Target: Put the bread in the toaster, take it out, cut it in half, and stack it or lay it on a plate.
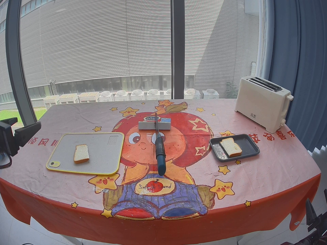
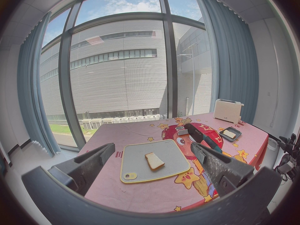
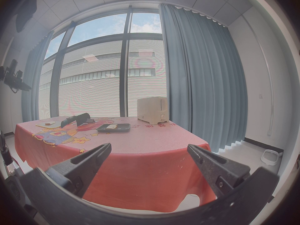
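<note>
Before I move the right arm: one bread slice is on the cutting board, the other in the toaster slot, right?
No. One slice is on the cutting board, but the other slice lies on the dark tray near the toaster, as the head view shows.

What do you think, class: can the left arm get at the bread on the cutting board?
Probably yes. The left gripper is open, facing the bread, which lies bare on the cutting board; the knife rests to one side, out of the path.
</note>
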{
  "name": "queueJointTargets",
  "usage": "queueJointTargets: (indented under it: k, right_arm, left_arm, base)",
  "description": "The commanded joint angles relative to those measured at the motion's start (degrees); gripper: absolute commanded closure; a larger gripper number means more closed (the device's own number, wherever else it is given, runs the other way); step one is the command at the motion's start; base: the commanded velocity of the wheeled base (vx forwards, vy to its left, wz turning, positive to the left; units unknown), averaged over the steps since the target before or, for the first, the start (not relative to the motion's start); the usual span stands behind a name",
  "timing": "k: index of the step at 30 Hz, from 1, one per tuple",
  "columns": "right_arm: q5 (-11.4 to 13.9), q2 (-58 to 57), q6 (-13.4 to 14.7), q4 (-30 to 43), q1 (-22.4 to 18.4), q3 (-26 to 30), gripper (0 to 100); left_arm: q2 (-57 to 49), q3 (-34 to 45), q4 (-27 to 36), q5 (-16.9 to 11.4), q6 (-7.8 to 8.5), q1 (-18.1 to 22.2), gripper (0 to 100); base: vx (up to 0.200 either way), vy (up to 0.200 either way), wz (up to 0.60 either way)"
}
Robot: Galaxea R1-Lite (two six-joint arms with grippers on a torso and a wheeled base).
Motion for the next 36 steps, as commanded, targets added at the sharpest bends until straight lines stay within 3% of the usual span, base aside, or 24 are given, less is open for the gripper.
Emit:
queueJointTargets:
  k: [1, 2, 3, 6, 26, 36]
  right_arm:
    - [0.02, 0.02, 0.0, 0.0, 0.0, 0.92, 0]
    - [0.02, 0.1, 0.0, 0.0, 0.0, 0.92, 0]
    - [0.02, 0.1, 0.0, 0.0, 0.0, 0.92, 0]
    - [0.02, 0.1, 0.0, 0.0, 0.0, 0.92, 0]
    - [0.02, 0.02, 0.0, 0.0, 0.0, 0.92, 0]
    - [0.02, 0.1, 0.0, 0.0, 0.0, 0.92, 0]
  left_arm:
    - [8.31, -4.7, -0.07, -0.1, -1.08, 0.16, 0]
    - [8.67, -4.96, -0.07, -0.1, -1.69, 0.16, 0]
    - [9.72, -5.49, 0.28, 0.16, -3.36, 0.42, 0]
    - [10.86, -5.75, -0.25, -0.36, -4.24, 1.3, 0]
    - [18.69, -7.69, -0.25, 0.6, -4.59, 0.86, 0]
    - [27.91, -8.65, -0.69, 5.79, -4.59, 0.69, 0]
  base:
    - [0.0, 0.0, 0.0]
    - [0.0, 0.0, 0.0]
    - [0.0, 0.0, 0.0]
    - [0.0, 0.0, 0.0]
    - [0.0, 0.0, 0.0]
    - [0.0, 0.0, 0.0]
